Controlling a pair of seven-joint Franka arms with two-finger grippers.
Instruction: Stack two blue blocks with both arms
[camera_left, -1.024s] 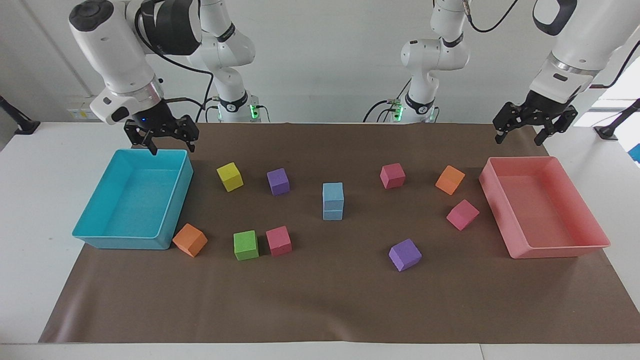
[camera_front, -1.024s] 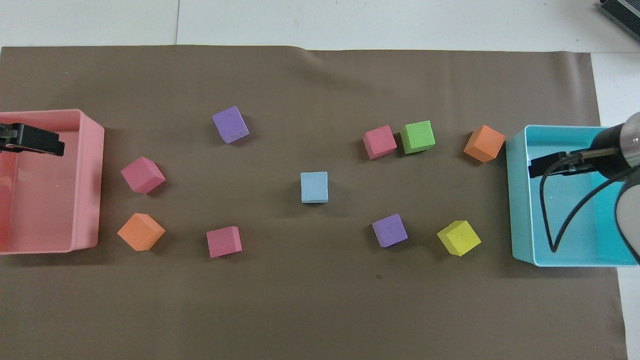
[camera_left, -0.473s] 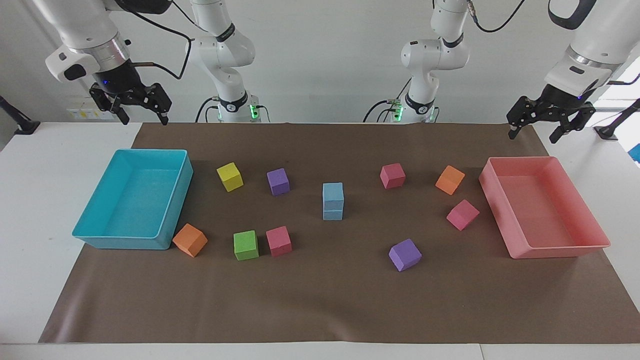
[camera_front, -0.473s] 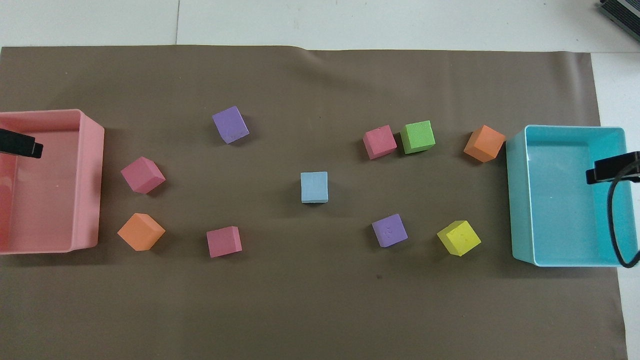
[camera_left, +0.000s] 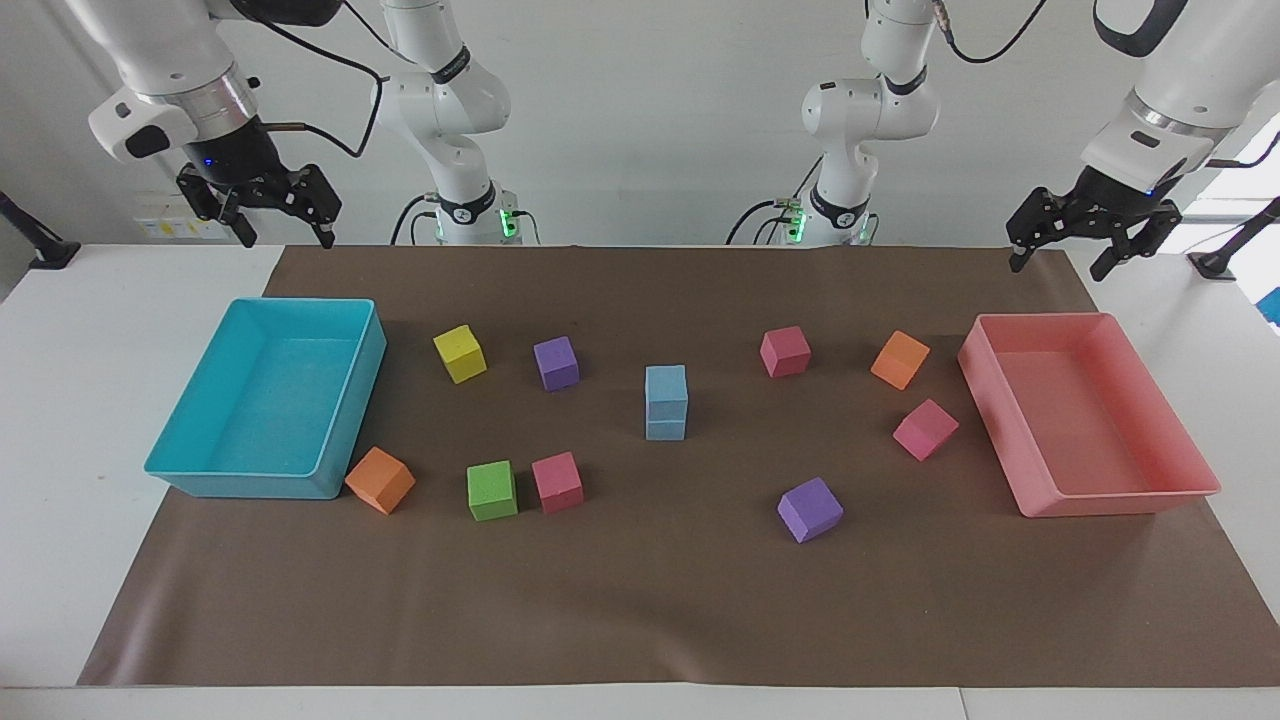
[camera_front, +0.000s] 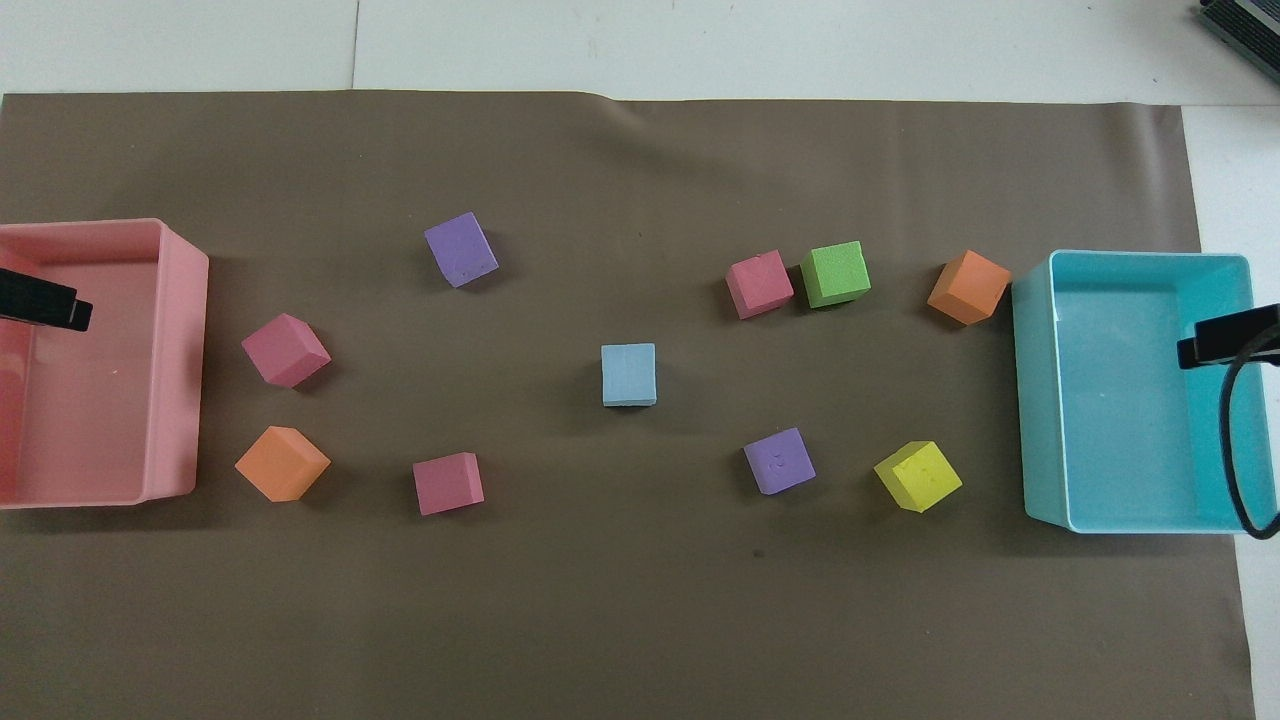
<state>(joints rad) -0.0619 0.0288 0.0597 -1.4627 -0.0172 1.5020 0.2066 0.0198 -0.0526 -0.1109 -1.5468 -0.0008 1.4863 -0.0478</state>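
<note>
The two blue blocks stand stacked at the middle of the brown mat: the upper one (camera_left: 666, 383) rests squarely on the lower one (camera_left: 666, 425). From overhead only the top face of the stack (camera_front: 629, 373) shows. My left gripper (camera_left: 1057, 268) hangs open and empty, high in the air at the pink tray's (camera_left: 1090, 505) end of the table. One of its fingers (camera_front: 45, 302) shows in the overhead view. My right gripper (camera_left: 287, 241) hangs open and empty, high at the turquoise tray's (camera_left: 240, 485) end. One of its fingers (camera_front: 1225, 338) shows overhead. Both are well away from the stack.
Loose cubes lie around the stack: yellow (camera_left: 460, 353), two purple (camera_left: 556, 362) (camera_left: 810, 508), green (camera_left: 492, 490), three pink (camera_left: 557, 482) (camera_left: 785, 351) (camera_left: 925, 429), and two orange (camera_left: 380, 480) (camera_left: 900, 359). Both trays are empty.
Over the last second both grippers rose and drew back from the trays toward the table's ends. The right one lifted from the turquoise tray's rim. The stack has not moved.
</note>
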